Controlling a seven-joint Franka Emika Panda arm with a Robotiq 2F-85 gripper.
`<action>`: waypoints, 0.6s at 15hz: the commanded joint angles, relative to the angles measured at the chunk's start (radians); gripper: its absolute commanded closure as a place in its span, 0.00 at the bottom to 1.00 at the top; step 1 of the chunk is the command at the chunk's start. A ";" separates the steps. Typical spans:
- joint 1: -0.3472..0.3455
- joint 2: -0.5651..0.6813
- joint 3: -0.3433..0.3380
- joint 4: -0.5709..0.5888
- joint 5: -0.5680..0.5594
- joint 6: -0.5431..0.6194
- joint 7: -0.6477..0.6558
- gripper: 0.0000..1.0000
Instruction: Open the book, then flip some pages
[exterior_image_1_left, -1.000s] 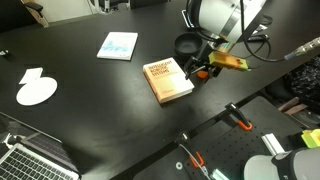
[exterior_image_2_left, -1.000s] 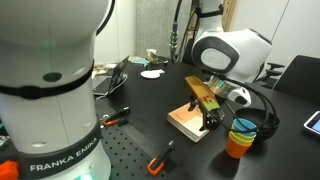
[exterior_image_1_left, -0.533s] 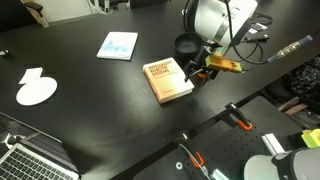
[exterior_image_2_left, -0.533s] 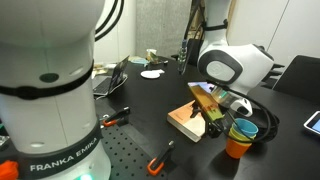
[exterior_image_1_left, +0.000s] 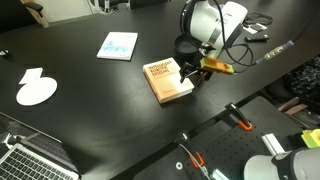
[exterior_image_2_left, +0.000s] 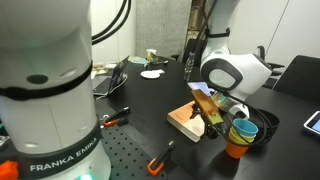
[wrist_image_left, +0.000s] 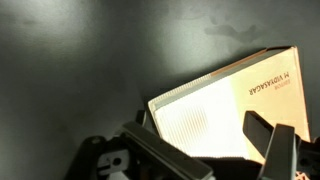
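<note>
The book, a thick orange-brown paperback with dark title lettering, lies closed and flat on the black table; it also shows in an exterior view. My gripper is low at the book's edge nearest the cups, fingers spread. In the wrist view the book fills the right side, its glare-lit page edge facing me between my open fingers. The pages are stacked shut.
A stack of blue, yellow and orange cups stands close beside the book, under my arm. A thin light-blue booklet and a white disc lie further off. A laptop sits at the table corner. Orange-handled clamps line the table edge.
My arm has shifted slightly and the gripper has settled lower against the book's page edge. The book has not moved and stays closed.
</note>
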 joint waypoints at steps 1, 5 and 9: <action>-0.073 0.034 0.054 0.052 -0.031 -0.007 -0.001 0.00; -0.108 0.060 0.074 0.082 -0.058 -0.009 0.005 0.00; -0.124 0.058 0.100 0.081 -0.070 -0.004 0.004 0.00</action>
